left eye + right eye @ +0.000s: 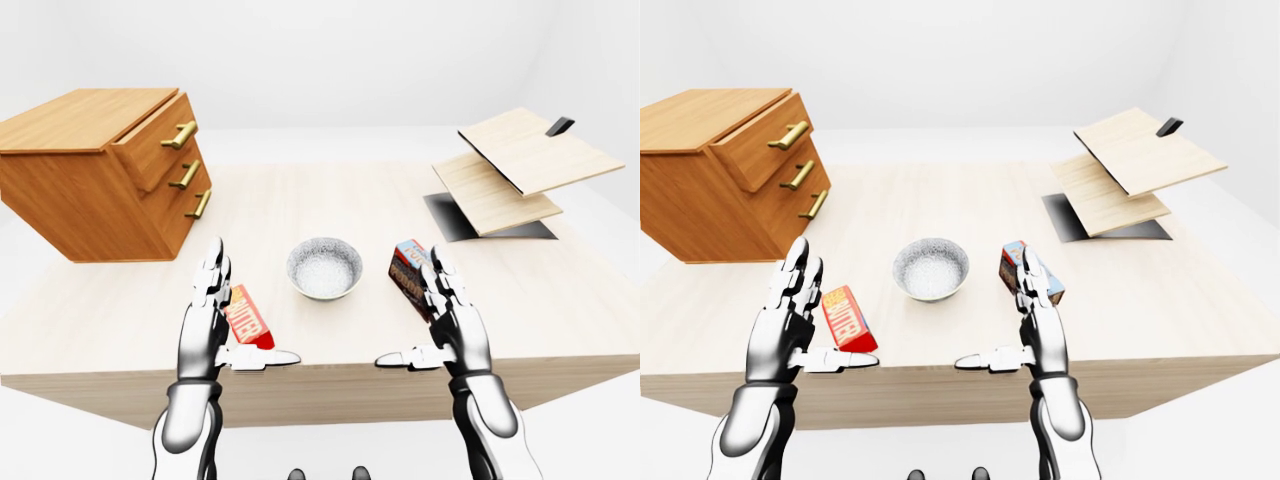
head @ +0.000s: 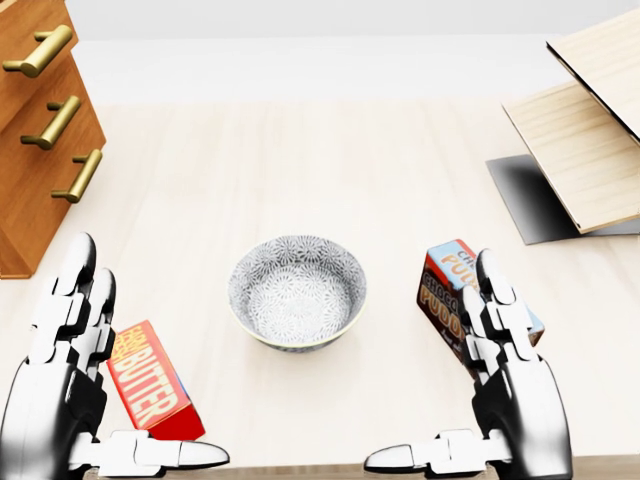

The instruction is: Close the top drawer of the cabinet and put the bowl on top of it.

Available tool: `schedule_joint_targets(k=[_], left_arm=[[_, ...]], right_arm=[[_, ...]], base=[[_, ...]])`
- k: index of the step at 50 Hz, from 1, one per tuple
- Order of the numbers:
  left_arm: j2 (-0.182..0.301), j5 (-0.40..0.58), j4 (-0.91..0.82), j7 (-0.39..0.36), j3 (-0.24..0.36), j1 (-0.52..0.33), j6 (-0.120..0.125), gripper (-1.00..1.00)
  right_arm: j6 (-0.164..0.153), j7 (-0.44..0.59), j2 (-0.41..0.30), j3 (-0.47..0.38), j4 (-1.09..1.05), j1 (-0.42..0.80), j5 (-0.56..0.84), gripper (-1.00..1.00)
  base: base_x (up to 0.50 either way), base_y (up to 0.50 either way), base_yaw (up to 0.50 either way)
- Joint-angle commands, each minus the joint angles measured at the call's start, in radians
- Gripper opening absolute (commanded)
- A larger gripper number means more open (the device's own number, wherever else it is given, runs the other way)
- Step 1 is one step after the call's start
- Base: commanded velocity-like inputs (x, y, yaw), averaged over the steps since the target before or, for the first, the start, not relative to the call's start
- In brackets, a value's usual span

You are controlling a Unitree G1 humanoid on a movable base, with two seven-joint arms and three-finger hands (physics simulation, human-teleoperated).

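1. A wooden cabinet (image 1: 95, 175) is seen at the left of the bench (image 1: 330, 200), its top drawer (image 1: 155, 140) pulled slightly out.
2. A patterned bowl (image 2: 297, 291) is placed mid-bench, between a butter box (image 2: 150, 380) and a chocolate box (image 2: 450, 295).
3. The left hand (image 2: 65, 375) and right hand (image 2: 510, 385) are held spread open at the near bench edge, nothing gripped.
4. The drawer is best pushed squarely on its face, beside the brass handle (image 1: 180, 134), judged likeliest by the left hand.
5. Open bench is left between bowl and cabinet; the tilted boards (image 1: 520, 165) at right are well apart.
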State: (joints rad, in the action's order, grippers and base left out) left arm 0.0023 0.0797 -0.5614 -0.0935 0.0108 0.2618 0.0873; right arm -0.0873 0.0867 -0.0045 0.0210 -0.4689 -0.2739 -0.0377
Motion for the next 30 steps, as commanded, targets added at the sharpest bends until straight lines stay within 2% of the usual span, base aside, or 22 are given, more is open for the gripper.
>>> schedule_joint_targets(k=[1,22,26,30], left_arm=[[0.000,0.000,0.005,-0.001,0.002,-0.006,0.000,1.00],[0.000,-0.006,0.018,-0.006,0.009,-0.018,0.000,1.00],[0.000,-0.005,0.016,-0.006,0.007,-0.015,0.000,1.00],[0.000,-0.009,0.014,-0.008,0.009,-0.016,0.000,1.00]], right_arm=[[0.000,0.012,0.001,-0.006,-0.014,-0.011,-0.014,1.00],[0.011,0.002,0.003,0.001,-0.005,-0.011,-0.006,1.00],[0.000,-0.004,0.003,-0.001,0.006,0.000,-0.007,1.00],[0.002,-0.009,0.003,0.001,0.012,-0.001,-0.001,1.00]], base=[[0.31,0.00,0.00],[0.33,0.00,0.00],[0.34,0.00,0.00],[0.00,0.00,0.00]])
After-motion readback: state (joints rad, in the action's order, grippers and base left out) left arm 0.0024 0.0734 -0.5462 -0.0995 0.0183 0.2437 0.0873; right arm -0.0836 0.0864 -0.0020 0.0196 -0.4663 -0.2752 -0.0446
